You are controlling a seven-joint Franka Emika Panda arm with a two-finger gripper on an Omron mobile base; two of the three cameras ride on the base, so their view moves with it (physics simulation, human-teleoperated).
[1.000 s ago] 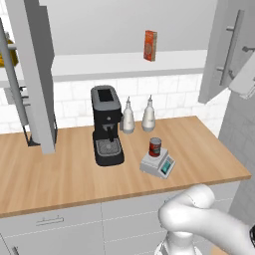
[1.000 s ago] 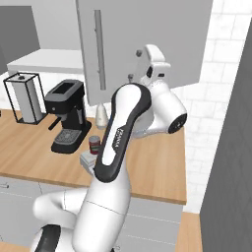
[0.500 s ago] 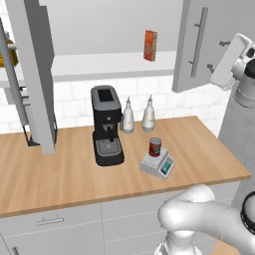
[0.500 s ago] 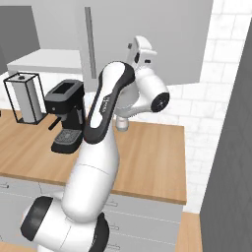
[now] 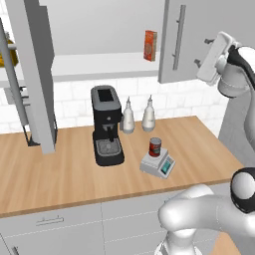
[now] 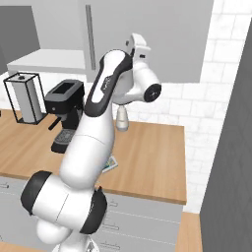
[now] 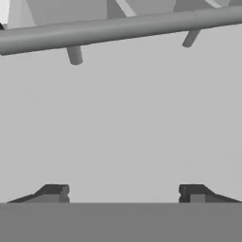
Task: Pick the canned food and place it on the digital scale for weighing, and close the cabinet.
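Currently the canned food (image 5: 155,147) sits on the digital scale (image 5: 158,165), counter centre. Gripper (image 7: 123,193) at 2 o'clock, fingers spread wide, holding nothing, facing the cabinet (image 5: 187,42) right door beside its bar handle (image 7: 118,28); left door stands open.

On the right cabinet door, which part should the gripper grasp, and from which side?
The long vertical bar handle on the right cabinet door, approached from the door's front face, open gripper spanning it crosswise. The bar stands off the flat panel on two posts, leaving room behind for a fingertip.
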